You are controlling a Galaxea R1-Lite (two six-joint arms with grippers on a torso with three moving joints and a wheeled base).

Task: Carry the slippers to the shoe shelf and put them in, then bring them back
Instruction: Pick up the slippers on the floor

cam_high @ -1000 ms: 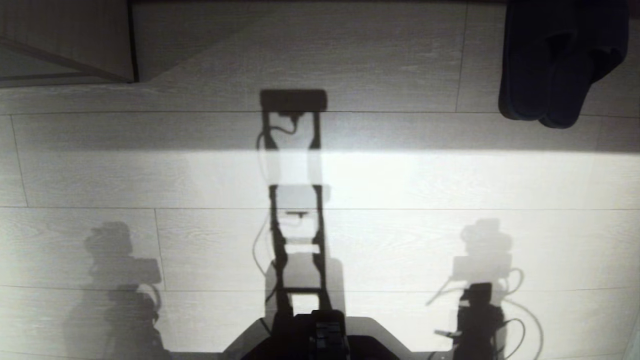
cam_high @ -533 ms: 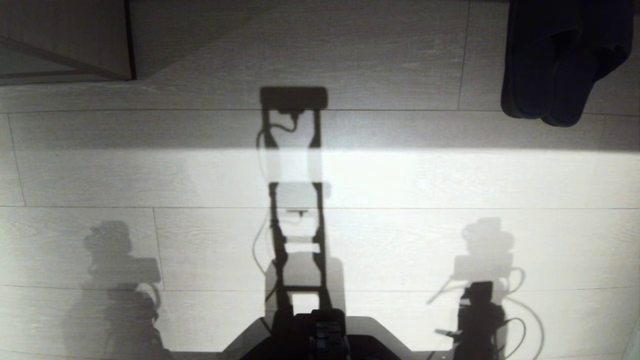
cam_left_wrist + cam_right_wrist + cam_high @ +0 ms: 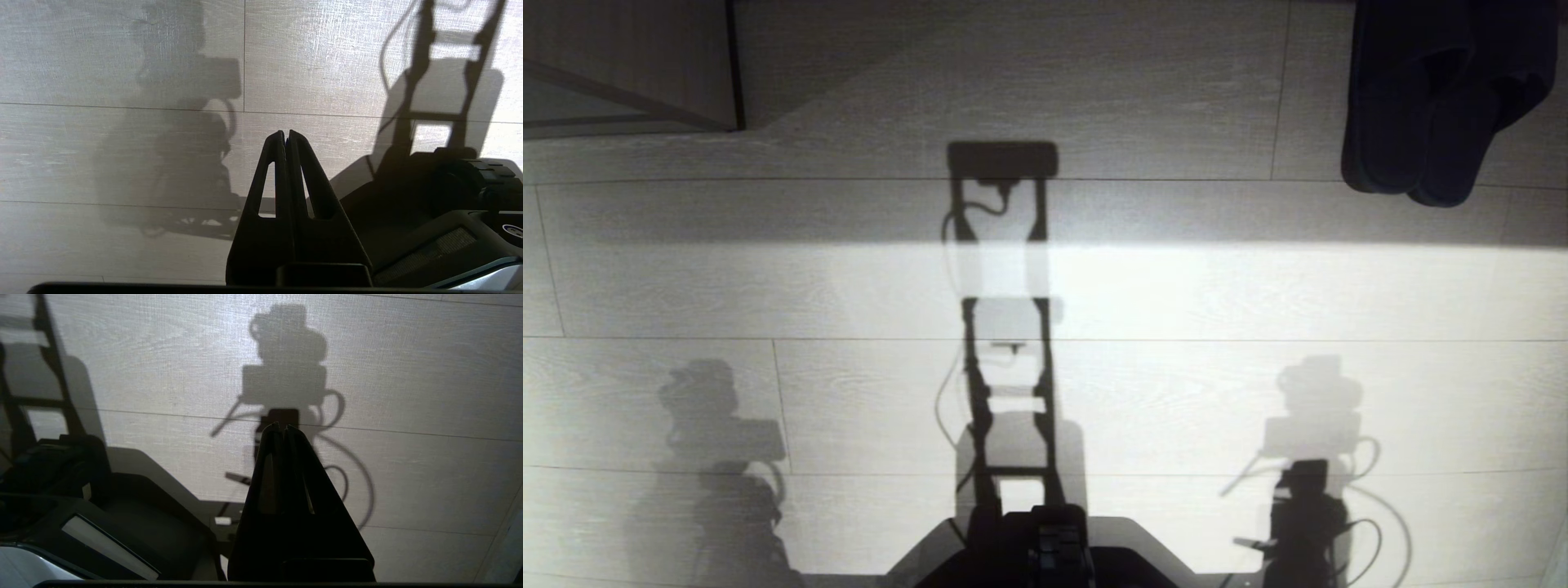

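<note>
The slippers (image 3: 1429, 106) are a dark pair lying side by side on the pale plank floor. They are at the far right of the head view, partly cut off by its top edge. My left gripper (image 3: 284, 132) hangs over bare floor, shut and empty. My right gripper (image 3: 280, 425) is also shut with nothing in it, above bare floor beside my base. Both are well short of the slippers. A pale wooden unit's corner (image 3: 629, 65) with a slanted board shows at the far left. I cannot tell whether it is the shoe shelf.
My dark base (image 3: 1045, 547) fills the near middle edge of the head view. Shadows of my trunk and both arms fall across the floor planks (image 3: 1176, 294). Open floor stretches between the base, the wooden unit and the slippers.
The whole head view has crept a touch, so the slippers sit slightly higher in it. Neither the slippers nor the arms have moved.
</note>
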